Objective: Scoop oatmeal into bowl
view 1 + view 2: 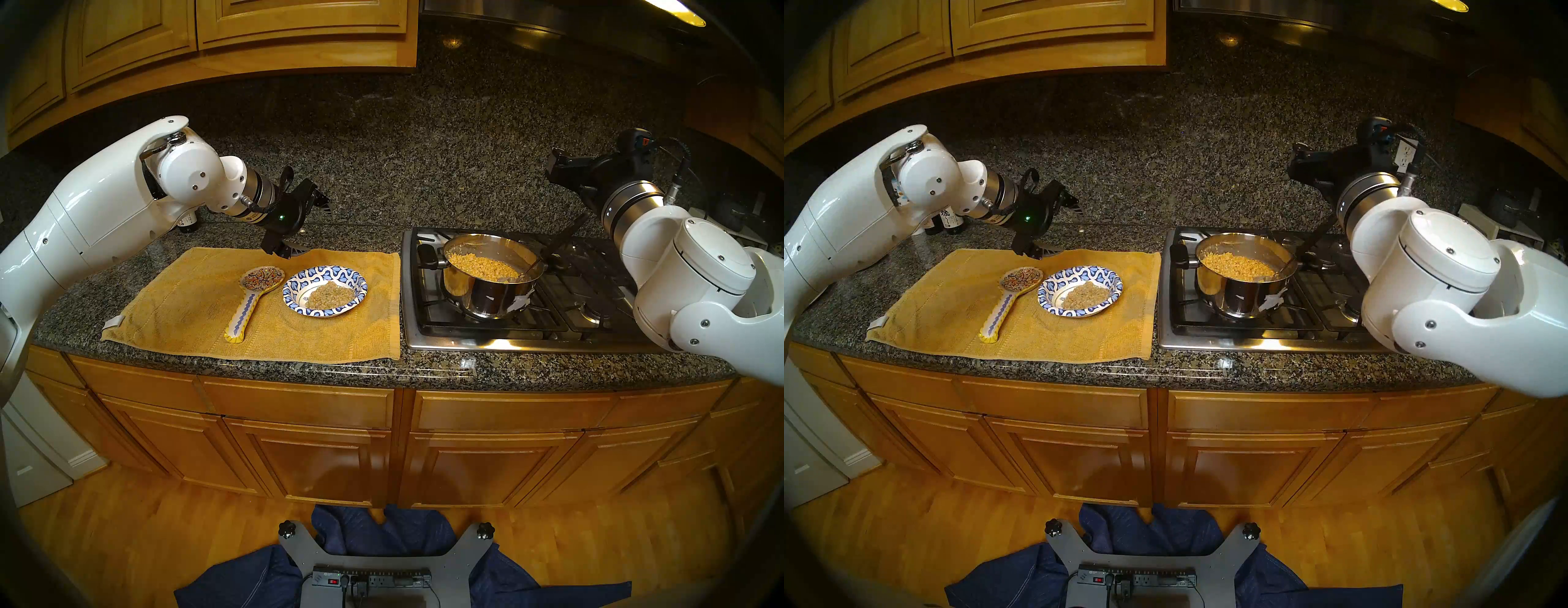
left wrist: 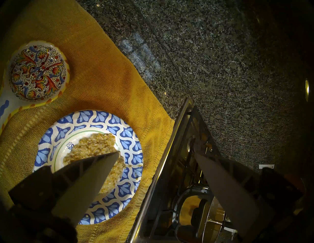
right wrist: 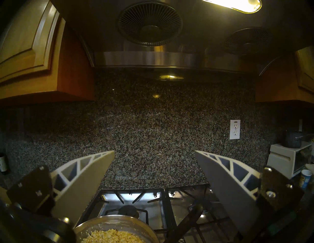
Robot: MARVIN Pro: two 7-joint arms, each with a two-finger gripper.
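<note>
A serving of oatmeal (image 1: 330, 294) already lies in the bowl (image 1: 324, 291), which sits on the yellow towel (image 1: 178, 310) on the table (image 1: 297, 369), just right of the painted spoon rest (image 1: 250, 299). Both arms hang clear of the work, so the scooping looks done or between scoops. The left gripper (image 2: 156, 155) hovers above the bowl's far side with its jaws apart and nothing between them; the right gripper (image 3: 154, 153) is raised over the stove (image 1: 509, 335), aimed at the backsplash, jaws also spread and empty.

More oatmeal fills the steel pot (image 1: 488, 297) on the burner, and a dark-handled ladle (image 1: 560, 237) leans in it against the right rim; its bowl end is hard to make out. If another scoop is wanted, the right gripper would need to tip down and close on that handle.

The oatmeal in the bowl is a flat, grainy tan patch, off-centre, leaving white paper bare; in the pot it looks yellower and looser
</note>
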